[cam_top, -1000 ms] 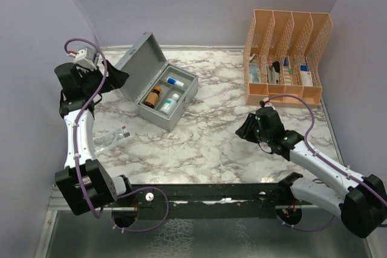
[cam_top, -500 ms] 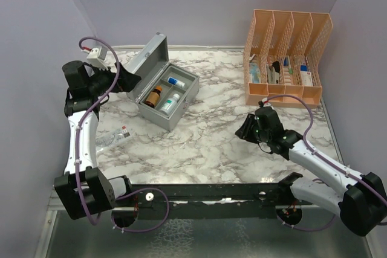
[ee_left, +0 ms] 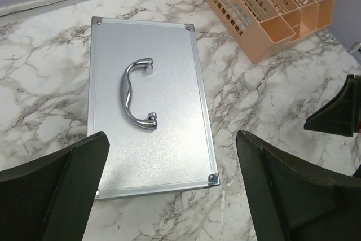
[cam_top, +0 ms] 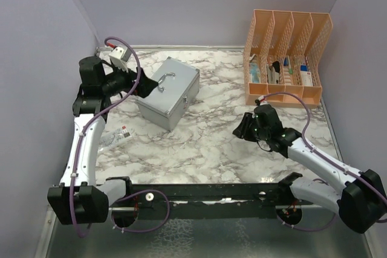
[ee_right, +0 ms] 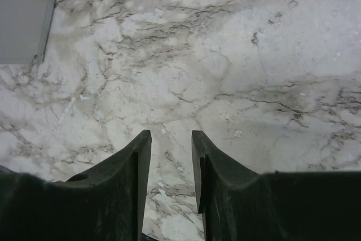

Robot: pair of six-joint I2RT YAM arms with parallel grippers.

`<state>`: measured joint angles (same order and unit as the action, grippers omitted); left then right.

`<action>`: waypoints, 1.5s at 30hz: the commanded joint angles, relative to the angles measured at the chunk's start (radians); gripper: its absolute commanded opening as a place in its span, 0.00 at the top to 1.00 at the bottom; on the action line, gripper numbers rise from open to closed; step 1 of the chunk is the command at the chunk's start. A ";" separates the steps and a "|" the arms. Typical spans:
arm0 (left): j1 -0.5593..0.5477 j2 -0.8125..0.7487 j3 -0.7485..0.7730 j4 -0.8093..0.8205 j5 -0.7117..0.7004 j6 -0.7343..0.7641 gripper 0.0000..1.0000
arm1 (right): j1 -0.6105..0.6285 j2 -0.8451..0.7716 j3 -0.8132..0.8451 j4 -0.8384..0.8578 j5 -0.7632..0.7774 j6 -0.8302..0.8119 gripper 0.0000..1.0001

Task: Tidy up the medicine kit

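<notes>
- The medicine kit lies directly below the left jaws in the left wrist view. They are spread wide and grasp nothing, hovering over the near short end of its shut lid.
- Just beyond them, the curved silver handle lies flat along the middle of the lid. With the jaws this far apart, I judge they are placed to press the lid down or to reach for the latches, which do not show here.
- In the top view the kit sits upper left of centre on the marble surface, turned at an angle.
- The right jaws are parted by a narrow gap with nothing in it, and point down at bare marble right of centre. They are well apart from the kit, and look parked out of the left arm's way.
- The peach organizer stands at the upper right, with boxes upright in its slots.
- A clear packet lies at the left of the surface, outside the kit. Whether it belongs inside, I cannot tell.
</notes>
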<state>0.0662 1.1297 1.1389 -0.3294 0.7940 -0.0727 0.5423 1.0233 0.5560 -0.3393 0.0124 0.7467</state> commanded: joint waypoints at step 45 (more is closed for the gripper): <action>-0.019 0.464 -0.012 0.031 0.033 -0.225 0.47 | 0.050 0.814 0.749 0.180 -0.194 0.154 0.71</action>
<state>0.0959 1.6390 1.1862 -0.2619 0.7883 -0.2924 0.5880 1.8595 1.3735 -0.0628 -0.2016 0.9382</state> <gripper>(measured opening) 0.563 0.307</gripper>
